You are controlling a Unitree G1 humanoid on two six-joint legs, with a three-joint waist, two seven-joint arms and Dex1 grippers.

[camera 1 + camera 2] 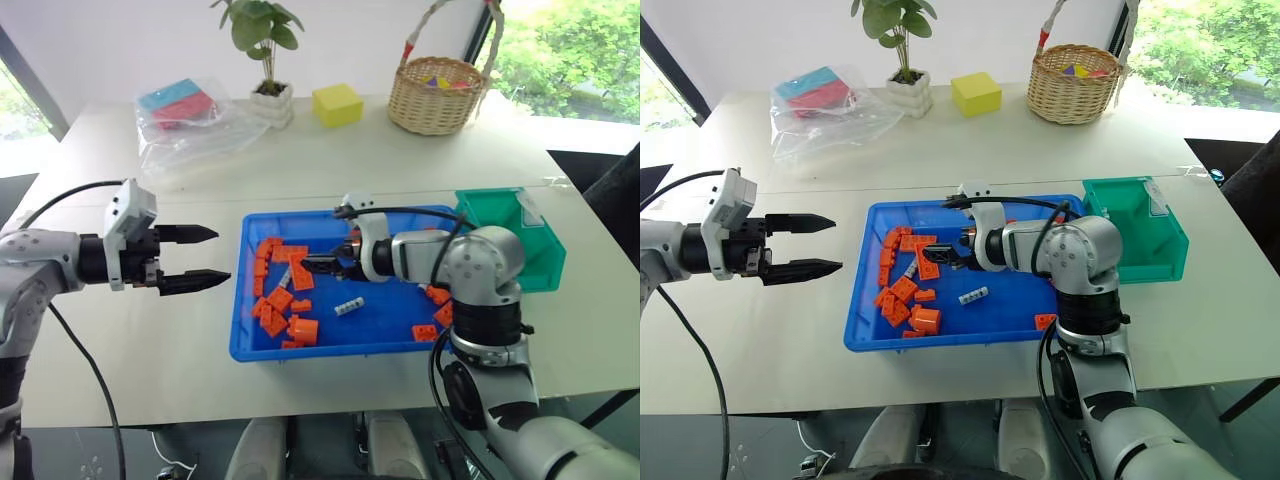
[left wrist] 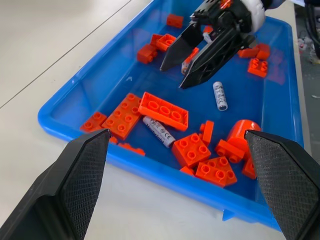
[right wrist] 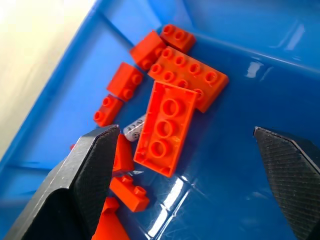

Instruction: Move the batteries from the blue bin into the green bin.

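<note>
Blue bin: big shallow bright blue tray, low walls, sits on the white worktop near its front edge. Inside are scattered orange bricks, mostly bunched at the robot's left end, a few at the right end.

Batteries: small silvery-grey cylinders with dark print. One battery lies loose on bare blue floor near the tray's middle, tilted. A second battery lies among the left-end bricks, one end tucked against a flat orange plate; in the right wrist view it peeks out from under that plate's edge.

Green bin: small, deep, sloped front, clear label tab, touching or just beside the blue bin's far right corner. Can't tell if anything is in it.

Right gripper: inside the blue bin, low over the floor, pointing at the left brick pile, jaws wide apart, nothing between them.

Left gripper: hovers over the worktop just left of the blue bin, jaws wide, holding nothing.
</note>
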